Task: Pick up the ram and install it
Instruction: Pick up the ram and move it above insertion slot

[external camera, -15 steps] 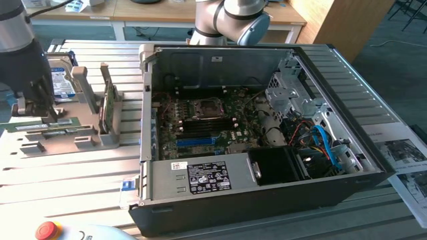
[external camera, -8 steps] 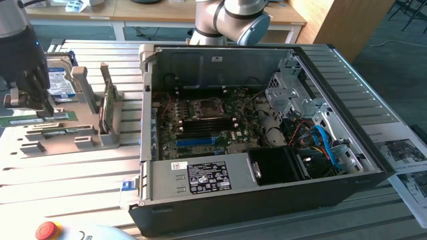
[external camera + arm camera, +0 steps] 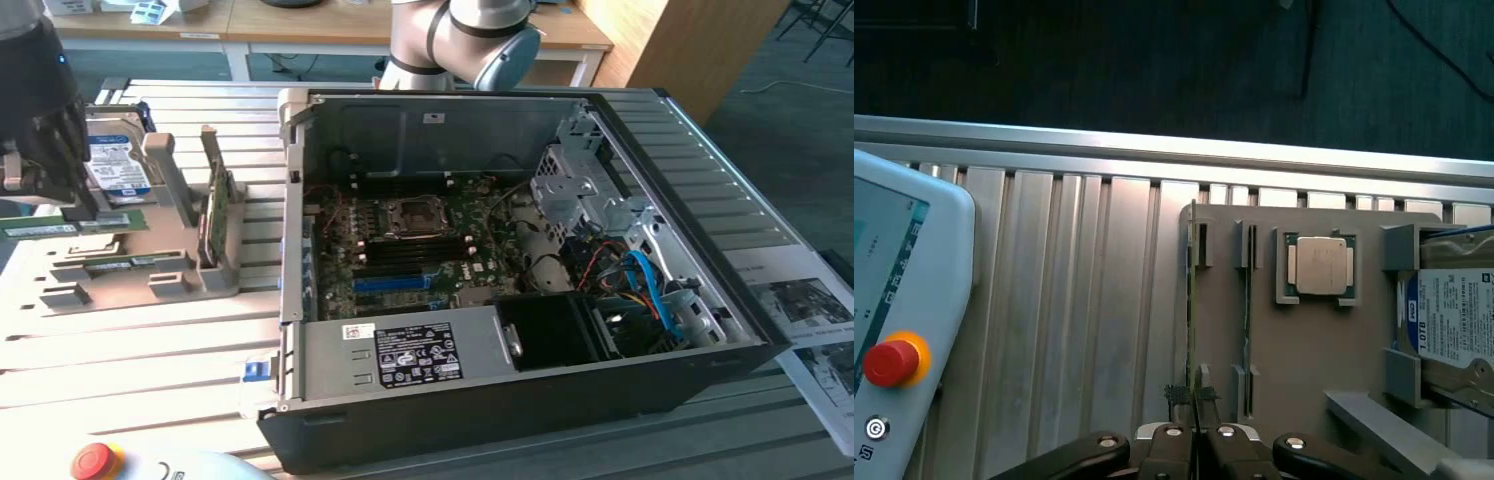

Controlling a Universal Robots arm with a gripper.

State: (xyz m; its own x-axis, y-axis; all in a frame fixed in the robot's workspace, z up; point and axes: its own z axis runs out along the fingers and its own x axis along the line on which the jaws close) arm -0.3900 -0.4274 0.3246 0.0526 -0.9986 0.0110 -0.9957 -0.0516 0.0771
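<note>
Well, gripper (image 3: 1194, 396) clenched on the thin green ram stick (image 3: 1190, 300), edge-up and lifted out of its grey slotted holder (image 3: 1309, 370), nine o'clock from the black computer case (image 3: 561, 410)

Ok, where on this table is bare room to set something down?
The bare slats between the gray holder, the open computer case and the teach pendant. Crowded: the holder, with ram sticks, a CPU and a hard drive.

Past the far edge of your pale ribbed aluminium worktop (image 3: 134, 370) you have light wooden desks (image 3: 160, 25) on white legs, a tall wooden panel (image 3: 667, 50) and dark blue-grey carpet floor (image 3: 787, 110), with bright light washing the slats.
</note>
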